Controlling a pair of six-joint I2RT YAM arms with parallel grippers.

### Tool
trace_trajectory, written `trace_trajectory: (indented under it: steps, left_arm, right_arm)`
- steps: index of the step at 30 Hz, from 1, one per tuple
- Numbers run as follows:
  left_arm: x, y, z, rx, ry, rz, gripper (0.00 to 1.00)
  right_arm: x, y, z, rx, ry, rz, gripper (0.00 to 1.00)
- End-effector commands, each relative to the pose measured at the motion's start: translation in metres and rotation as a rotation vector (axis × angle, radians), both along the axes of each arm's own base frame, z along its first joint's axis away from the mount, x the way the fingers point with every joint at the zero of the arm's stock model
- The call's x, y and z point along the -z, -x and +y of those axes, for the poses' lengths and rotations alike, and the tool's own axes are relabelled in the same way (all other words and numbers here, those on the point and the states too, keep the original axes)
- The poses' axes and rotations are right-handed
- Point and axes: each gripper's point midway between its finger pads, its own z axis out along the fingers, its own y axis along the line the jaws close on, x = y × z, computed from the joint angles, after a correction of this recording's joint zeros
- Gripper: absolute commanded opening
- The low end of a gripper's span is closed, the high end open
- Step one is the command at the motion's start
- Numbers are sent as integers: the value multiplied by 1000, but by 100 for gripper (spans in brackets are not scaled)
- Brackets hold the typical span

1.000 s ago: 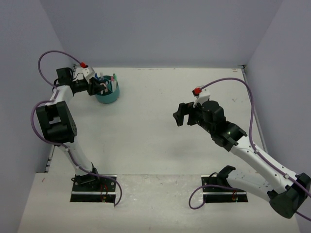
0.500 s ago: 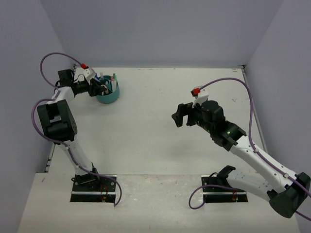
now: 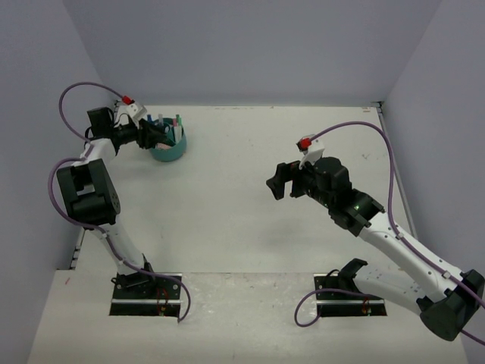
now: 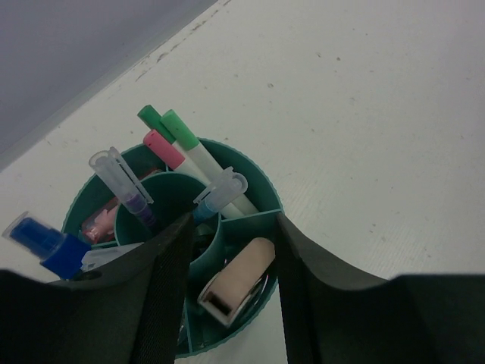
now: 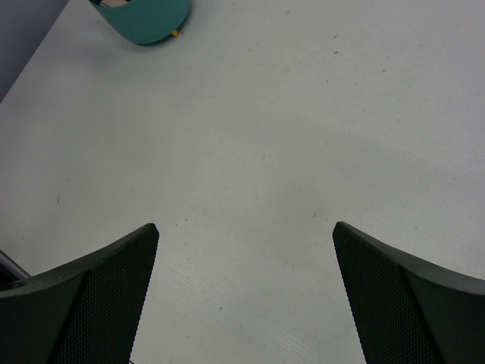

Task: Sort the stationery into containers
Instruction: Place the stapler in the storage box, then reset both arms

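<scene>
Two arms on my feed | left jaws partly open above teal tub (image 4: 258,178), gripping nothing (white eraser (image 4: 236,279) lies in a compartment beneath) | green markers (image 4: 182,133) stand inside | right jaws wide, empty, over tabletop (image 5: 265,114), well apart from tub.

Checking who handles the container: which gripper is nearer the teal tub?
Left. The left gripper hangs directly over the teal tub at the table's far left corner; the right gripper is well off to its right, mid-table.
</scene>
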Motion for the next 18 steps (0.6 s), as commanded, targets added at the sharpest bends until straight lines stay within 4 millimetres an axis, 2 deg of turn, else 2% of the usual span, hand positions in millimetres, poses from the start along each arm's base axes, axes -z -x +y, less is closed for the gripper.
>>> trace_trajectory:
  steps: [1,3,5,6,7,8,10,12,13,15,16,18]
  left_arm:
    - [-28,-1,4,-29,-19,-72,48]
    - [-38,-4,5,-37,-24,-101,48]
    - [-59,-4,6,-56,-28,-139,48]
    - [-76,-2,3,-69,-17,-156,48]
    - [-87,1,-1,-81,-4,-159,54]
    - [-97,5,-5,-91,11,-159,61]
    - [-131,18,-13,-155,26,-188,100]
    - [-164,40,-23,-226,59,-221,100]
    - [-174,50,-31,-244,100,-201,100]
    - [-199,80,-34,-383,170,-195,100]
    - [-205,92,-33,-457,216,-178,100]
    - [-206,118,-11,-680,289,-165,100]
  right_arm:
    - [-19,-1,3,-20,-40,-64,99]
    - [-19,-1,3,-20,-40,-64,99]
    - [-19,-1,3,-20,-42,-67,99]
    - [-18,-2,4,-21,-40,-64,99]
    - [-17,-2,4,-19,-38,-63,99]
    - [-16,-3,3,-15,-36,-63,99]
    - [-16,-4,2,-5,-36,-69,99]
    - [-19,-5,-1,11,-38,-83,99]
    - [-20,-6,-4,22,-36,-89,99]
    - [-26,-8,-12,65,-35,-113,99]
    - [-29,-9,-16,86,-35,-124,99]
    - [-41,-11,-28,144,-38,-154,99]
